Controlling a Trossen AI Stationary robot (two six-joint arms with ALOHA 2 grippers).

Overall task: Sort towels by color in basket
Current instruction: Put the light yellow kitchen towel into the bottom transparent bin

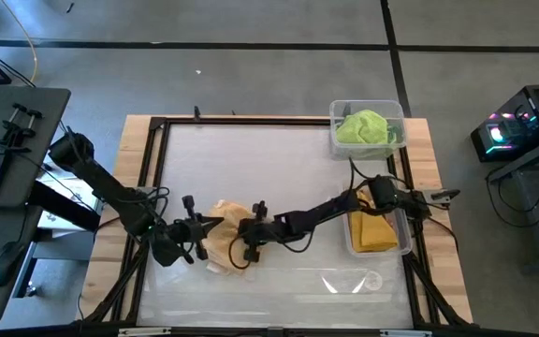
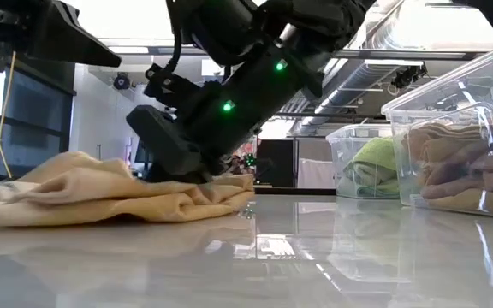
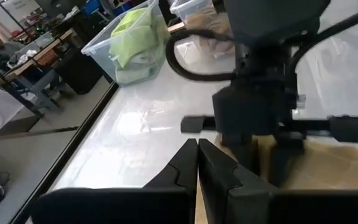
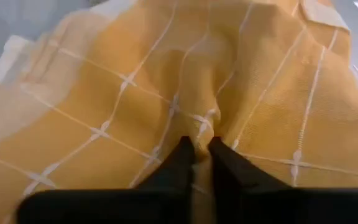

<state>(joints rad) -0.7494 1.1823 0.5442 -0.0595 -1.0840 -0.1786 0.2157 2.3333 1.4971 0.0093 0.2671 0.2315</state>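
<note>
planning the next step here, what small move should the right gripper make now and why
Probably lift straight up. The right gripper is pinched on a fold of the checked towel on the table, and the bin with yellow cloths sits off to its side, so the towel must clear the surface first.

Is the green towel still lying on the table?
No, the green towel sits inside a clear bin at the table's far right corner, not on the tabletop.

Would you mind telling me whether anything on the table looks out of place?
Only the checked towel: it lies crumpled on the table, outside both bins, with the right gripper pinching a fold of it.
</note>
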